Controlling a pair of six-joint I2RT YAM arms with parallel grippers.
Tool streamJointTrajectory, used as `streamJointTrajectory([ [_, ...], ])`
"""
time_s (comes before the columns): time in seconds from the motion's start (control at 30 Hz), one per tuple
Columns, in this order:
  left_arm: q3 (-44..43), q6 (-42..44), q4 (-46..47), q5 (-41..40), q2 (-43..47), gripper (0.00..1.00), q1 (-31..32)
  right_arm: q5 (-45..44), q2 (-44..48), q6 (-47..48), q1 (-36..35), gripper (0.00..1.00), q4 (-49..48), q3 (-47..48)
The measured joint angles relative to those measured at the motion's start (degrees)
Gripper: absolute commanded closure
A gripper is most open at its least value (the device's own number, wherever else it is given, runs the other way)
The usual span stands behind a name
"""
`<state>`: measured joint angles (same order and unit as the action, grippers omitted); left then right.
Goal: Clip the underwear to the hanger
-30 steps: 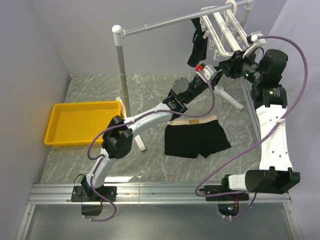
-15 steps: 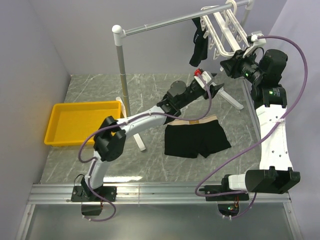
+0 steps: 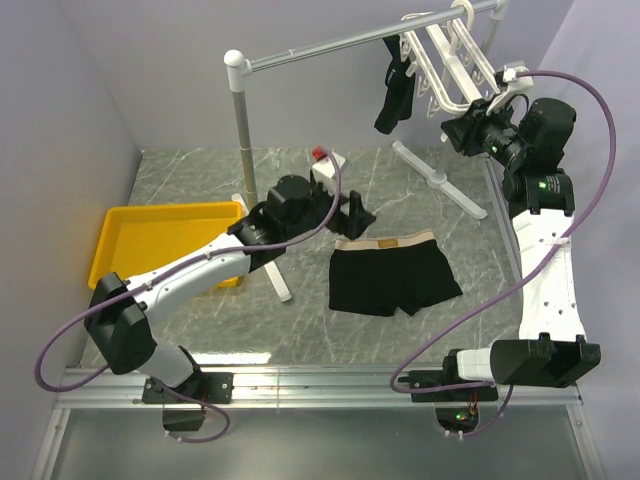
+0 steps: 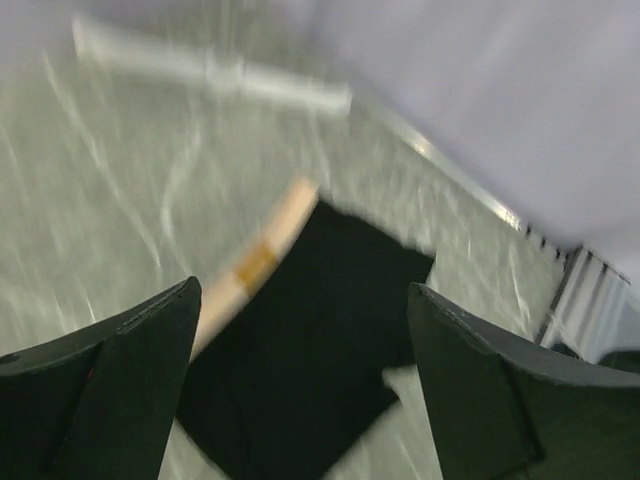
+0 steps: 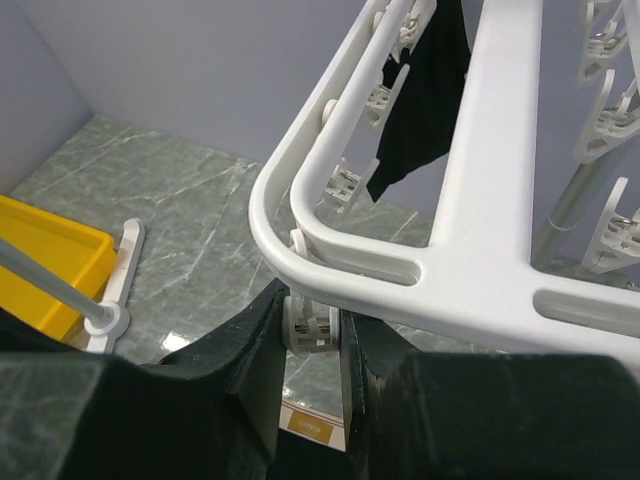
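The underwear point(image 3: 390, 275), black with a tan waistband, lies flat on the marble table. My left gripper point(image 3: 352, 214) hovers near the waistband's left end, open and empty. In the left wrist view, blurred by motion, the underwear point(image 4: 310, 360) shows below the wide-apart fingers of the left gripper point(image 4: 305, 385). The white hanger point(image 3: 445, 60) hangs from the rail at the back right. My right gripper point(image 3: 457, 130) is at its lower corner. In the right wrist view the right gripper point(image 5: 312, 305) is shut on a small white clip point(image 5: 312, 322) dangling under the hanger frame point(image 5: 480, 230).
A narrow all-black garment point(image 3: 393, 95) hangs clipped on the hanger's left side. The grey rail stand's post point(image 3: 241, 140) rises mid-table, with white feet point(image 3: 440, 180) on the floor. A yellow tray point(image 3: 165, 245) sits at the left.
My left arm has swung away from the hanger, down and to the left toward the underwear, and its jaws have opened. My right gripper has closed onto the clip and stayed there.
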<state>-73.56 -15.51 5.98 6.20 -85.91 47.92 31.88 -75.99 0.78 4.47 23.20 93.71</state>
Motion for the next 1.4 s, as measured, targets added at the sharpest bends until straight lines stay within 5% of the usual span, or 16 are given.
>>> streamJointTrajectory([
  [0.33, 8.6, -16.9, -16.8, -6.3, -7.0, 0.12, -1.3, -1.1, 0.0, -0.3, 0.0, 1.0, 0.0, 0.1],
  [0.6, -3.5, -26.4, -25.8, -13.4, -22.5, 0.06, -0.9, -1.5, 0.0, -0.3, -0.1, 1.0, 0.2, 0.1],
  [1.4, -23.0, -34.7, -31.1, -19.2, -40.2, 0.12, 3.2, -1.4, 0.0, -0.3, -0.1, 1.0, 0.0, 0.0],
])
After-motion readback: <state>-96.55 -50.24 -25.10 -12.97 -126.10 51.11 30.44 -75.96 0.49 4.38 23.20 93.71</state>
